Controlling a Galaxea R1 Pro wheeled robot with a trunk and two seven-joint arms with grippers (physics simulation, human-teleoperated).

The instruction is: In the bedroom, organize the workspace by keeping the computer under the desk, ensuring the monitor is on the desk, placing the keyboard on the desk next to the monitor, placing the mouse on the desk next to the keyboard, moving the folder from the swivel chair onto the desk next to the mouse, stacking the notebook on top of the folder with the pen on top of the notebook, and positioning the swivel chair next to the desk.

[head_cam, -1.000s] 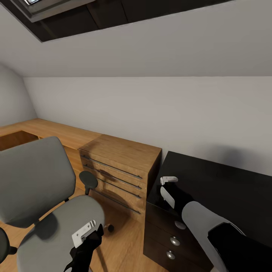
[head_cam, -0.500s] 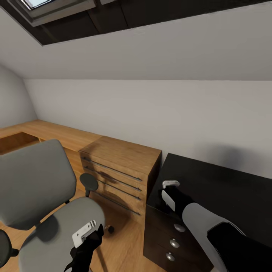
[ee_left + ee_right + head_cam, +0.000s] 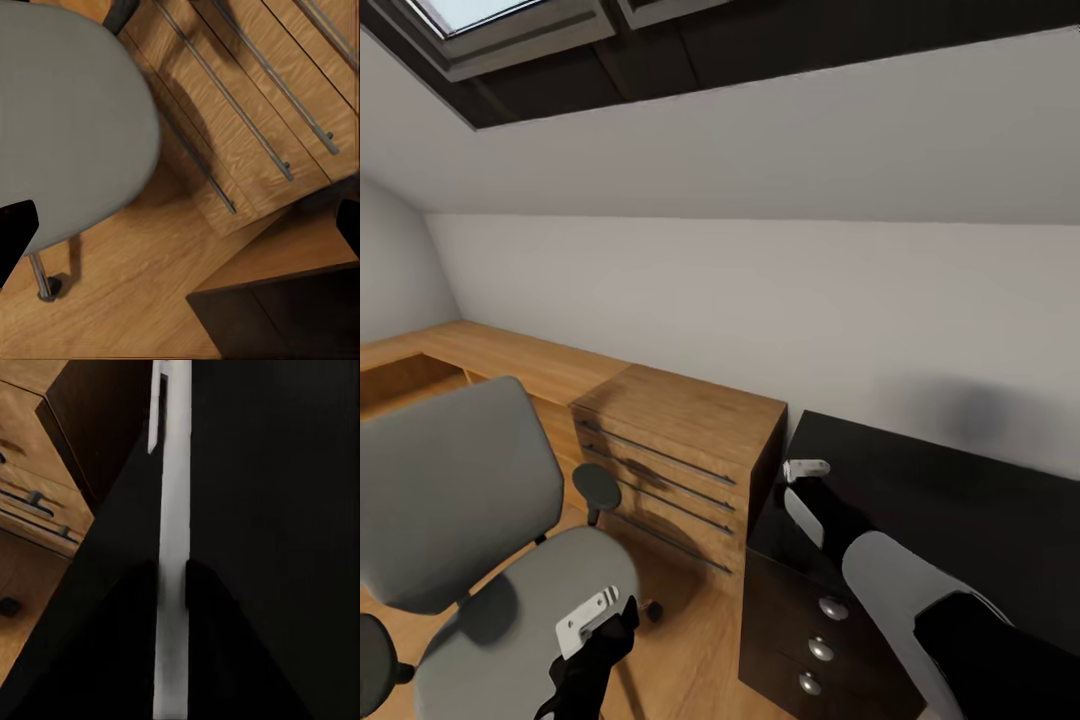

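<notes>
**Pen carried over the desk's left end**

Grey bedroom wall and more of the skylight are filling my head view than a second ago. It is the camera that is tipping up, not the furniture moving, so the task is not advancing.

The right gripper is hanging over the left end of the black desk, its fingers clamped on the pen. The pen's long axis is running along the fingers, clip end leading towards the far wall.

The left gripper is hovering with fingers wide apart beside the swivel chair, near the wooden drawers.
</notes>
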